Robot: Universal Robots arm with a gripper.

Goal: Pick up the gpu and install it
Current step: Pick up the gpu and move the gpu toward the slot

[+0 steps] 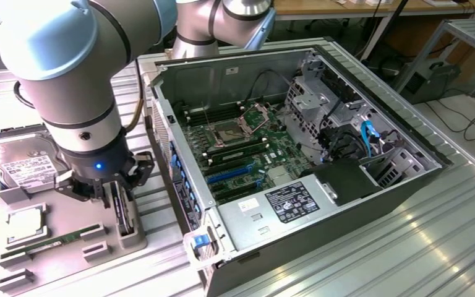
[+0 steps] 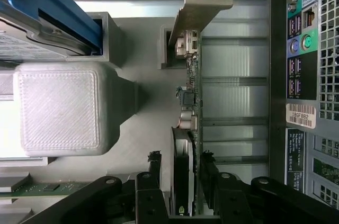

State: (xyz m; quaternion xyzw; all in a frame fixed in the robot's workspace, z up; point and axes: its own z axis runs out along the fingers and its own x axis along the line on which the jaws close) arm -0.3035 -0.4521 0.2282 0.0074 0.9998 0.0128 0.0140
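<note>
The graphics card [image 1: 124,213] [image 2: 192,97] stands on edge in its gray holder [image 1: 72,218] at the exterior view's left, straddled by the open end effector [image 1: 109,201] [image 2: 181,163] but not yet clamped, so lifting it and seating it in the computer case [image 1: 345,247] remain undone.

I am watching an open grey metal computer case [image 1: 370,238] lying mid-frame; a silver white-labelled hard drive [image 1: 27,164] and a narrow green RAM stick [image 1: 52,242] are resting at left.
</note>
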